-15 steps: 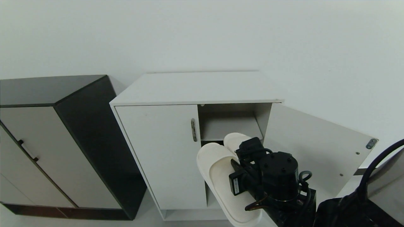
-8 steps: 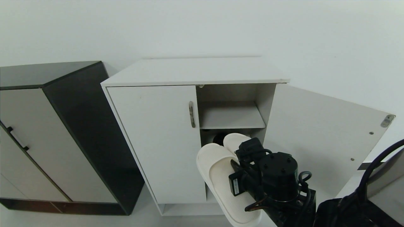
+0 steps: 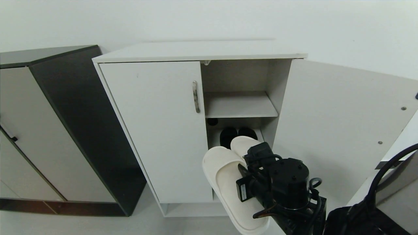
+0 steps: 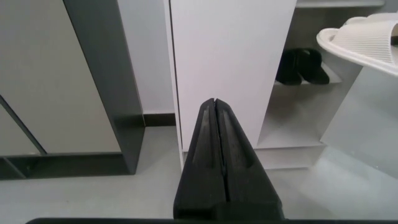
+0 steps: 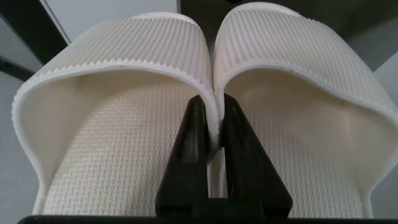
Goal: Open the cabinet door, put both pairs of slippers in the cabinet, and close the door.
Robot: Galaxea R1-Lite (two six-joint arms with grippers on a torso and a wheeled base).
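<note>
Before the open right half of the white cabinet (image 3: 153,130), our right gripper (image 5: 211,121) holds the cream slippers (image 3: 225,176), its fingers pressed on their two inner edges. On the lower shelf (image 3: 214,140) stand the black slippers (image 3: 237,134). Our left gripper (image 4: 214,107) is fully closed, holding nothing.

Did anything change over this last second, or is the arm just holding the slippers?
Nothing was grasped or let go. The whole head view shifted, so the camera moved, apparently nearer the white wooden cabinet; the black pair of slippers on its lower shelf has come into view. The right gripper stays shut on the cream ribbed foam slippers. The cabinet's right-hand door stays open.
</note>
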